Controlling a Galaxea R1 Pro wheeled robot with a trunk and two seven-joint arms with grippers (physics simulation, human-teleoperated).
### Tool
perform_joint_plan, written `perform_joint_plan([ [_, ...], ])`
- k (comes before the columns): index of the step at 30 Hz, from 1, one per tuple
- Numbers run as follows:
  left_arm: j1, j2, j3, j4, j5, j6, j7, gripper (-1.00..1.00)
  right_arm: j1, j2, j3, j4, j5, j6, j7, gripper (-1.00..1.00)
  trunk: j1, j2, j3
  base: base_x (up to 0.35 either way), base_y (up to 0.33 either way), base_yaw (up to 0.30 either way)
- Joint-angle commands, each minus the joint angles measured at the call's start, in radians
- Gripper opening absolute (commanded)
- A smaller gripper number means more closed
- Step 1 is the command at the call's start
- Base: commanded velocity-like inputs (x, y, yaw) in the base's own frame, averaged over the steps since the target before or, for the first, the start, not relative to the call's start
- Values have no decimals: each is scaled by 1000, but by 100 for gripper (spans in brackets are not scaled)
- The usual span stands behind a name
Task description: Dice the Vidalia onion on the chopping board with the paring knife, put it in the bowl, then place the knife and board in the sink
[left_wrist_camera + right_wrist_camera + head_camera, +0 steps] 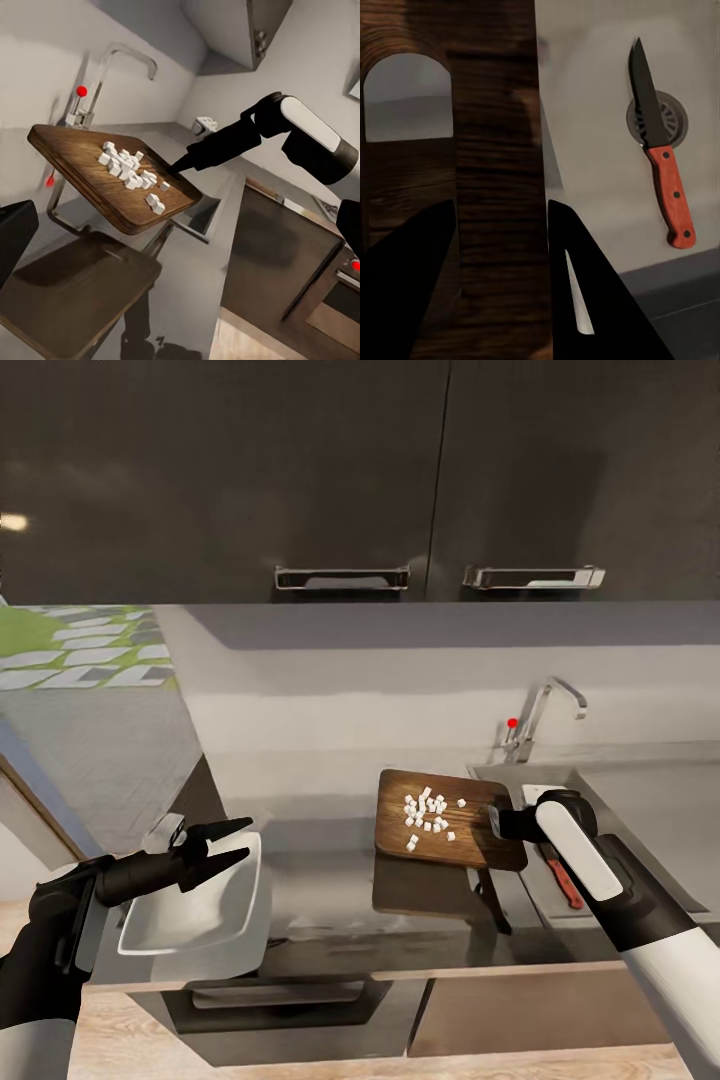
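Right of centre in the head view, the right pincer is clamped on the handle end of the chopping board, holding it clear of the grey surface, its shadow below. White diced onion sits heaped on the board. At lower left, the left pincer hangs spread wide over the white bowl, holding nothing. The paring knife lies in the sink, its blade across the drain.
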Motion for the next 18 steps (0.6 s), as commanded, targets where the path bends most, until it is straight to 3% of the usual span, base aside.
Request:
perform_joint_plan([
  [1, -1, 0, 0, 0, -1, 11, -4, 100, -1, -1, 3, -1, -9, 3, -11, -100, 1, -2, -1, 0, 0, 0],
  [18, -1, 0, 0, 0, -1, 11, -4, 100, -1, -1, 3, -1, -9, 3, -11, -100, 1, -2, 24, 0, 0, 0],
])
